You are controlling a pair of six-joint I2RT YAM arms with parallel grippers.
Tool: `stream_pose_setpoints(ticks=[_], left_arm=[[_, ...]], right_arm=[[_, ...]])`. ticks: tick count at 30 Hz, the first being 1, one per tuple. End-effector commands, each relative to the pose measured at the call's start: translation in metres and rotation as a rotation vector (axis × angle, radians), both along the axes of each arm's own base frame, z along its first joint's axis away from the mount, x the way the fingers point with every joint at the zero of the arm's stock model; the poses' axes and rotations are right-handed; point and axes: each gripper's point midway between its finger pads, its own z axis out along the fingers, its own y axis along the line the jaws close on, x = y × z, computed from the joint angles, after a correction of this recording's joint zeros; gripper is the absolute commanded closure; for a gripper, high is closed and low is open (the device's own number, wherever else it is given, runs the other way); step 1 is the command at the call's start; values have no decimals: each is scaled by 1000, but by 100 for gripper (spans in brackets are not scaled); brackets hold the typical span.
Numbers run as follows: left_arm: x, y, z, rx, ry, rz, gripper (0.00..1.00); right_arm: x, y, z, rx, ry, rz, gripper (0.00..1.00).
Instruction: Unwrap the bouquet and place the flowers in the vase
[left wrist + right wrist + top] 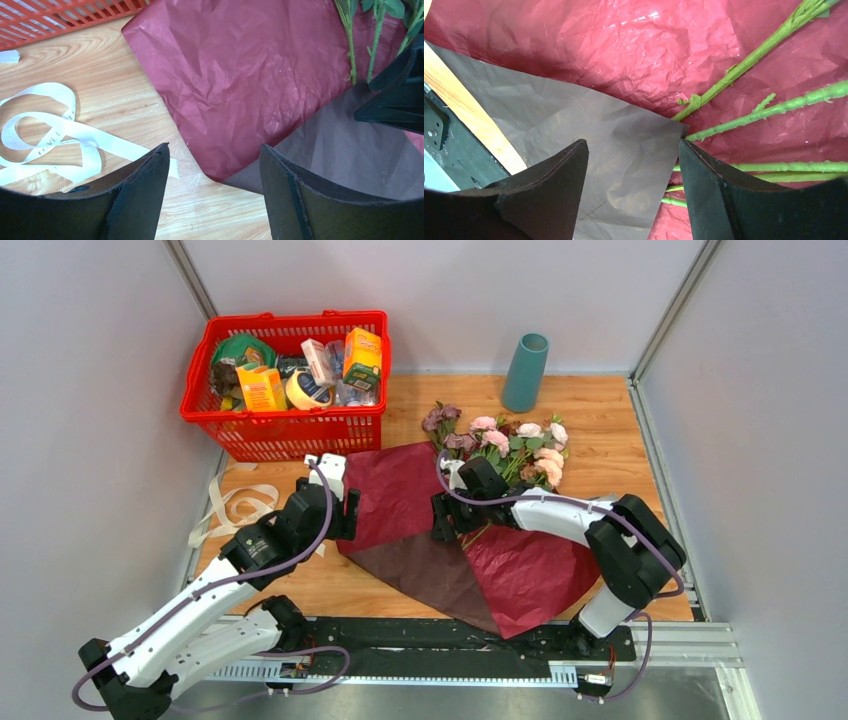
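Two grippers, both with jaws apart and nothing between them. We log the left gripper (pixel 215 155) hanging over the near-left edge of the paper, and the right gripper (pixel 634 145) over the bare stem ends.

One sheet of crinkled burgundy paper (pixel 400 495), spread flat on the wooden table (pixel 600 455), with a duller grey-brown sheet (pixel 440 575) lying over its near part.

Several flowers (pixel 515 445), pink, cream and mauve. Their heads lie off the far edge of the paper and their green stems (pixel 749 57) run back across it, with the cut ends at the corner of the grey-brown sheet.

One teal vase (pixel 525 372), upright at the far edge of the table, just beyond the flower heads and apart from them.

One cream ribbon (pixel 55 135), loose in loops on the table left of the paper. It carries printed lettering that we read as "LOVE", though the print is small and we are not certain.

One red plastic basket (pixel 300 435) at the far left, holding boxes and a roll of tape. We cannot read their labels.
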Motion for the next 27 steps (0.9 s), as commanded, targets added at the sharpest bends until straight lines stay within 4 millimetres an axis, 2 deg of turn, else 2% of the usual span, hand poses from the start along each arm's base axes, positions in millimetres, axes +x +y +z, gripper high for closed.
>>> stream_pose_setpoints(ticks=[1,27], left_arm=[[3,5,2,18,-19,12,26],[2,6,3,15,-22,17,27]], right_arm=[[16,12,14,32,-56,15,30],[21,5,-2,-41,-67,18,23]])
